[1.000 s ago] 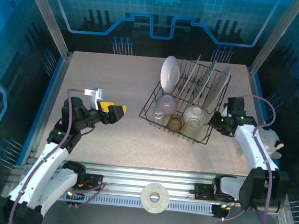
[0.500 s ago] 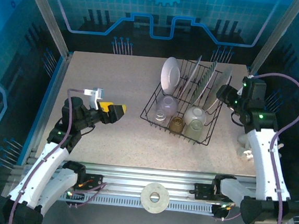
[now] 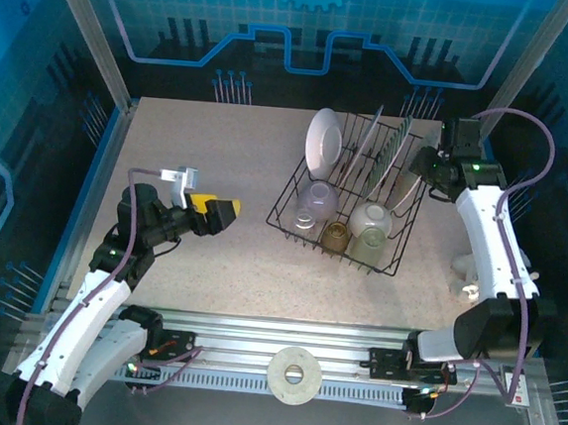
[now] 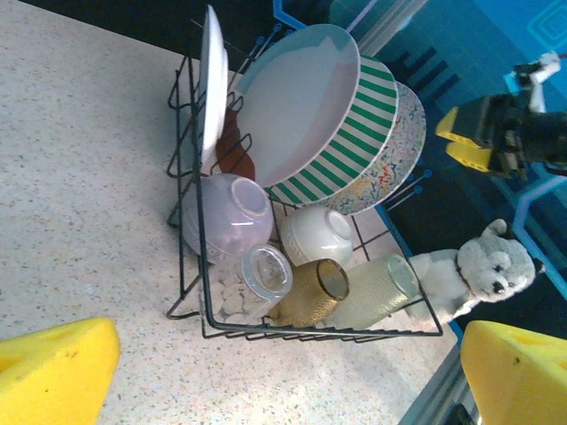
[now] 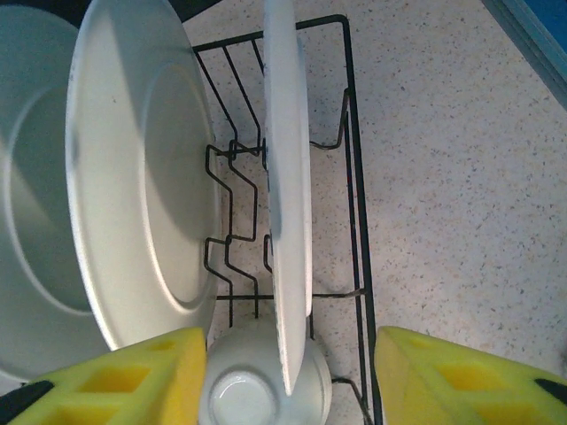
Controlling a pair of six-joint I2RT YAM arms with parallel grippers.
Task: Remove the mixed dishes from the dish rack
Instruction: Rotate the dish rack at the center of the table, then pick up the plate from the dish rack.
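right tool [image 5: 288, 367] apart, astride the rim of a white plate [image 5: 288, 177].
plate stands on edge in the dish rack [image 5: 353, 133], in the slot beside its side wire, straight ahead of the tool, thin edge running lengthwise between the fingers [image 5: 115, 381], neither touching; glossy white with a multicoloured speckled face, cream cup [image 5: 239, 398] beneath. left tool [image 3: 226, 211], spread wide, sits well apart across the bench [image 5: 443, 177].

The table [image 3: 219, 157] left of the rack [image 5: 354, 177] is open ground, wide enough for a level approach. Inside, upright plates [image 5: 142, 177] crowd the far half, leaving narrow slots with wire tines [image 5: 232, 257] in the gaps. Cups [image 4: 306, 292] pack the near half closely. A plush dog [image 4: 478, 270] stands near the rack's right side, and the right arm [image 3: 486, 230] reaches over that strip.
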